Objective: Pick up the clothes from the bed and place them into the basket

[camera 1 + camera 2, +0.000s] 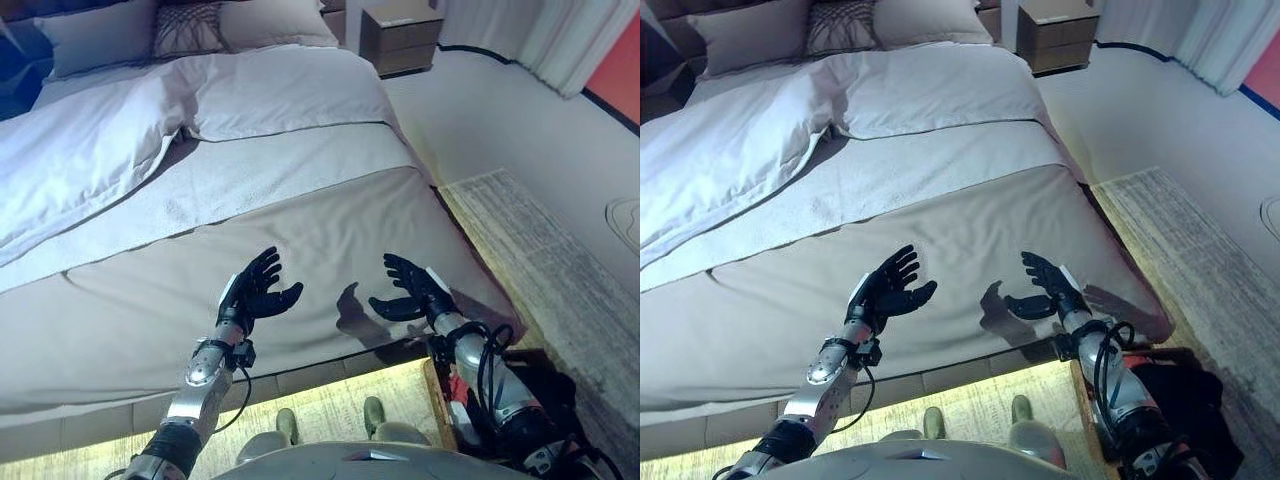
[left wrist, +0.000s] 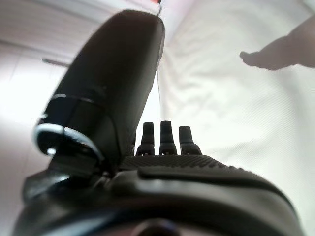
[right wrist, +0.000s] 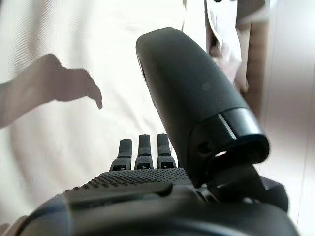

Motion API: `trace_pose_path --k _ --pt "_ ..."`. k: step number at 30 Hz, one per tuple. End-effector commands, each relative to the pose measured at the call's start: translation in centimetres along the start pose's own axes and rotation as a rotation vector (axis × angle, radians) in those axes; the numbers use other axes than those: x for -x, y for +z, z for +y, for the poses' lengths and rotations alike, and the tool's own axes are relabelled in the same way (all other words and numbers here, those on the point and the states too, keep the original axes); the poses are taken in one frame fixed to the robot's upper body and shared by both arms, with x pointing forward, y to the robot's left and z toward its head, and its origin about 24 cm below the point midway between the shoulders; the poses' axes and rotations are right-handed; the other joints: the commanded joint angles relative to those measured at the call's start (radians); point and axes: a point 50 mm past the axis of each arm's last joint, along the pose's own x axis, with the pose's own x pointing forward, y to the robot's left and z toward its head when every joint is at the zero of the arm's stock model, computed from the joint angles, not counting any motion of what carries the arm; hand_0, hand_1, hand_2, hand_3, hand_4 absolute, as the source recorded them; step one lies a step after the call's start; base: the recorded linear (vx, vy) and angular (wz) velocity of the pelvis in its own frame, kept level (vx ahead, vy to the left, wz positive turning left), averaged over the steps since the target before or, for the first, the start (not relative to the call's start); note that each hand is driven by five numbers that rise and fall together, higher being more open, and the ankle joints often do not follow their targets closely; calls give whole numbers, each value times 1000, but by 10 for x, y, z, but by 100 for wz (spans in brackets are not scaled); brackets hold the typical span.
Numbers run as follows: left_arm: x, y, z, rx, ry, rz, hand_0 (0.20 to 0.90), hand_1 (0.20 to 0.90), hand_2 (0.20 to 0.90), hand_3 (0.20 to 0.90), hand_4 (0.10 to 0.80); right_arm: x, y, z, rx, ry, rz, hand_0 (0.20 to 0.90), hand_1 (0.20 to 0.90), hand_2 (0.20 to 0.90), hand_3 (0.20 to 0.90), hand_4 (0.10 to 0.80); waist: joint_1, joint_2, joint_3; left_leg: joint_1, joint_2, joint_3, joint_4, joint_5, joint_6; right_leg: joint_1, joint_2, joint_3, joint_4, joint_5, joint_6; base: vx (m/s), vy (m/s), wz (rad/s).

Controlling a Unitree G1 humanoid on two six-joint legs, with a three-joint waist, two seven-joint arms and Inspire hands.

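Left eye view: both arms reach out over the foot of the bed point(image 1: 330, 215). The left robot hand point(image 1: 255, 290) sits low centre-left of the frame, fingers spread wide and empty, above the taupe bedspread. The right robot hand point(image 1: 412, 290) mirrors it at centre-right, fingers also splayed, holding nothing, its shadow on the cover beside it. Upper left, a white duvet point(image 1: 90, 150) lies folded back; pillows point(image 1: 190, 28) line the top edge, and a nightstand point(image 1: 400, 35) stands at upper right. A grey rug point(image 1: 550, 260) runs down the right side on the floor. A basket with clothes in it stands at lower right, by the right arm.

Right eye view: same layout, both hands above the cover, well apart from each other.

Left wrist view: straight fingers point(image 2: 162, 135) and a raised thumb, pale fabric past them, nothing gripped.

Right wrist view: fingers point(image 3: 140, 150) straight, thumb up, plain bed cover beyond, hand empty
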Motion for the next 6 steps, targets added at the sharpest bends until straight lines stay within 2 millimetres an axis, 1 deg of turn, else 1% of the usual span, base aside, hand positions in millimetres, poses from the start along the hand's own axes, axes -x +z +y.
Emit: trace_pose_path --k 1,6 --pt "-9 32 14 -53 -29 -137 900 900 900 900 800 -15 53 -1 -14 -18 -282 900 900 900 900 800 33 -34 -52 23 -17 -61 8 -111 10 18 -35 -31 10 -45 3 26 -12 28" --pt "-1 23 19 -46 -21 -108 900 900 900 900 800 -13 52 3 -19 -11 -296 900 900 900 900 800 59 -39 -50 23 -16 -79 7 -105 9 39 -43 -67 10 -51 6 24 -10 25"
